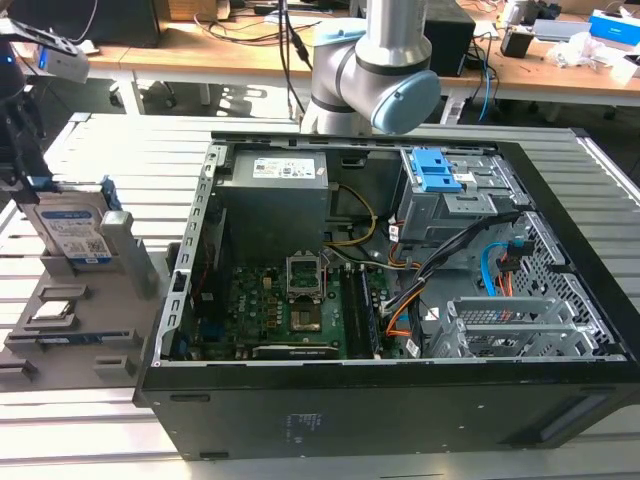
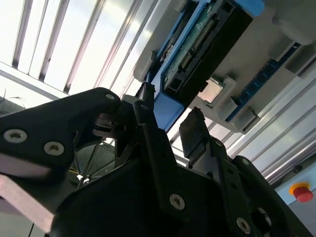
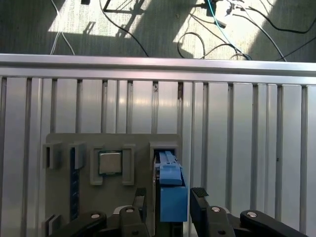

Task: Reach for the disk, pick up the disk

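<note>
Disk: the disk (image 1: 72, 225) (image 3: 170, 173) stands on edge in a slot of the grey holder (image 1: 60, 345) at the exterior view's left, outside the computer case (image 1: 400, 410). Its blue frame faces the wrist cameras.
Claw: released. In both wrist views the claw (image 3: 170, 195) (image 2: 168, 111) straddles the blue frame, with one of its fingers (image 3: 199, 196) (image 2: 191, 129) on either side. I see a thin gap on each side and nothing grasped.
Stage: I judge the reach all but done and the pick-up not yet made.
Neighbours: a small square chip (image 3: 109, 163) (image 1: 52, 312) sits in its own pocket of the holder, near the disk's slot. The holder lies on the slatted table (image 1: 110, 140).
Risk, off-centre: in the first wrist view one gap looks narrower than the other. I think the nearer finger could touch first, shove the disk against the slot wall and jam it.
Risk, shallow hold: if the tips catch only the upper edge of the plastic frame, it may flex or slip. The disk could then tilt or drop back into the slot.
Risk, binding: a disk that sticks in its slot could drag the holder up with it and shake the chip loose.
Risk, too low: going deeper could drive the fingertips into the walls around the slot.
Cannot tell: how far down the disk's sides the fingers reach.
</note>
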Action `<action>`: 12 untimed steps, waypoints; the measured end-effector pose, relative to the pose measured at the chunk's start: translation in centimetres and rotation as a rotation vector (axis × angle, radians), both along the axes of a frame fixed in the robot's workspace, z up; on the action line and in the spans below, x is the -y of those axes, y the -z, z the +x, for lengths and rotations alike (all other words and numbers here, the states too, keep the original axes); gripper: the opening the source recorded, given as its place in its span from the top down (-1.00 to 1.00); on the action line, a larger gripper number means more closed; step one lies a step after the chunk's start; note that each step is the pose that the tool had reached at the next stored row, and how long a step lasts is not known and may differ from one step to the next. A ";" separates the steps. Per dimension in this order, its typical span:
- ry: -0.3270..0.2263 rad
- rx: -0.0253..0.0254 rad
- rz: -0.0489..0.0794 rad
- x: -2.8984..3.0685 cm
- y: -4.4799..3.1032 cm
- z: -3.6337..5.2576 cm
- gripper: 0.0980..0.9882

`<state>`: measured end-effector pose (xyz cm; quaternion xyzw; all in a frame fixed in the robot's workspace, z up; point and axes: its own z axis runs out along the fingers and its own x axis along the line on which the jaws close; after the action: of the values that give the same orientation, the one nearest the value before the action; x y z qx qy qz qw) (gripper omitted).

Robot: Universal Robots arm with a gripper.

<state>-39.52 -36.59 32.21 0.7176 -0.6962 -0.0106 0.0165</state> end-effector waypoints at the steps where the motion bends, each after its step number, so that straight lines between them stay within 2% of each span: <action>1: 0.000 0.0000 0.000 0.00 0.31 0.07 0.14; 12: 0.000 0.0001 -0.001 0.00 2.38 0.11 0.14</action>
<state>-39.41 -36.59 29.83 0.7175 -0.6962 -0.0103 0.0168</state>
